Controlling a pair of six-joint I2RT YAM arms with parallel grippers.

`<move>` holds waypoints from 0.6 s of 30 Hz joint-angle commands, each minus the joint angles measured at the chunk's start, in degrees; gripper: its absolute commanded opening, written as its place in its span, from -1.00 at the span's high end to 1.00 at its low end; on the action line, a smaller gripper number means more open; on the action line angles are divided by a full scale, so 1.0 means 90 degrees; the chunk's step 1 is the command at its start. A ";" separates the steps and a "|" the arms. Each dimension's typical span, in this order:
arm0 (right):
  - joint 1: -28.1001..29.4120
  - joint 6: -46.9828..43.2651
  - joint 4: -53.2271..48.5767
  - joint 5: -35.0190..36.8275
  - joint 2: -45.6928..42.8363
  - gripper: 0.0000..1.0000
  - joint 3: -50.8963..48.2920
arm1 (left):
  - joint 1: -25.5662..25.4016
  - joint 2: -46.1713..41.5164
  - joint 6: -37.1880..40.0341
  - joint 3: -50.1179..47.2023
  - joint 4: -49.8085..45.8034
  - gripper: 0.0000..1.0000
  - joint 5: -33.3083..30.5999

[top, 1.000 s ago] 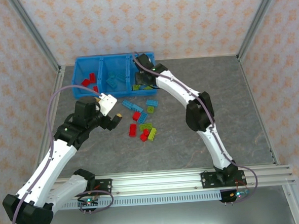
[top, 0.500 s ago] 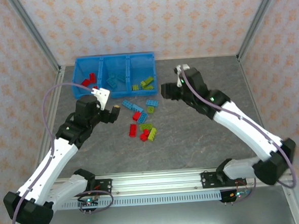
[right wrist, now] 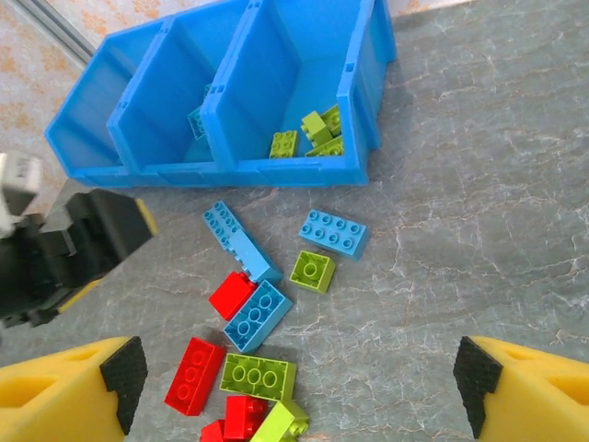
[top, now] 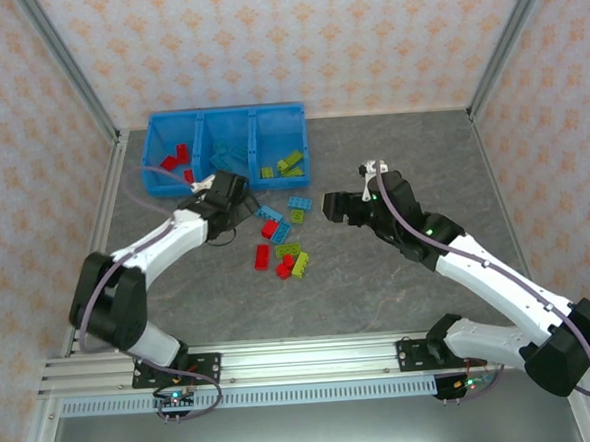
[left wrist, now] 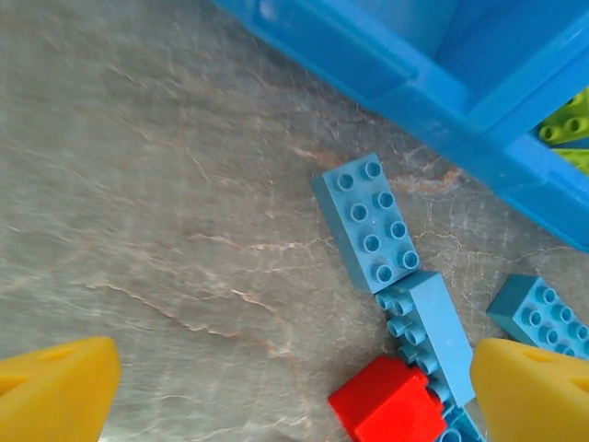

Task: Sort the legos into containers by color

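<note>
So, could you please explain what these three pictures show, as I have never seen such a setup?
These are two robot arms bolted at the near edge of the table, each ending in a two-finger gripper. The wide picture looks down from above; the other two come from cameras on the wrists, so the yellow shapes in their bottom corners are the grippers' own fingers. On the table lie loose legos in red, light blue and lime green, beside the containers, a blue three-part tray already holding some sorted bricks. The left gripper is over the legos near the tray, the right gripper farther right; both are open and hold nothing.
</note>
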 commanded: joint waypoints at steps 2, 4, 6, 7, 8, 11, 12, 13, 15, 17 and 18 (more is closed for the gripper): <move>0.0037 0.0270 0.0043 0.0032 0.0072 -0.83 0.0118 | -0.0085 0.0835 -0.0630 0.0824 0.0027 -0.92 -0.0160; 0.0040 0.0273 -0.0019 0.0038 0.0086 -0.83 0.0157 | -0.0080 0.1290 -0.0570 0.1188 -0.0037 -0.87 -0.0190; 0.0035 0.0283 -0.0091 0.0072 0.0087 -0.84 0.0180 | -0.0061 0.1717 -0.0477 0.1575 -0.0158 -0.84 -0.0144; 0.0038 0.0284 -0.0133 0.0099 0.0086 -0.84 0.0200 | -0.0043 0.1914 -0.0470 0.1742 -0.0219 -0.81 -0.0081; 0.0041 0.0306 -0.0191 0.0132 0.0081 -0.84 0.0211 | -0.0049 0.2034 -0.0459 0.1861 -0.0212 -0.79 -0.0037; 0.0036 0.0358 -0.0327 0.0208 0.0058 -0.84 0.0296 | -0.0031 0.2494 -0.0525 0.2035 -0.0250 -0.70 0.0002; 0.0037 0.0361 -0.0344 0.0218 0.0049 -0.84 0.0309 | -0.0024 0.2565 -0.0549 0.2039 -0.0266 -0.65 0.0007; 0.0039 0.0381 -0.0359 0.0227 0.0037 -0.84 0.0318 | -0.0021 0.2642 -0.0568 0.2028 -0.0285 -0.58 -0.0004; 0.0037 0.0410 -0.0365 0.0238 0.0020 -0.84 0.0329 | -0.0009 0.2736 -0.0583 0.1941 -0.0252 -0.45 -0.0008; 0.0037 0.0428 -0.0350 0.0218 0.0037 -0.84 0.0348 | 0.0021 0.2829 -0.0548 0.1847 -0.0189 -0.35 0.0040; 0.0035 0.0429 -0.0344 0.0208 0.0042 -0.84 0.0366 | 0.0036 0.2869 -0.0527 0.1822 -0.0179 -0.28 0.0091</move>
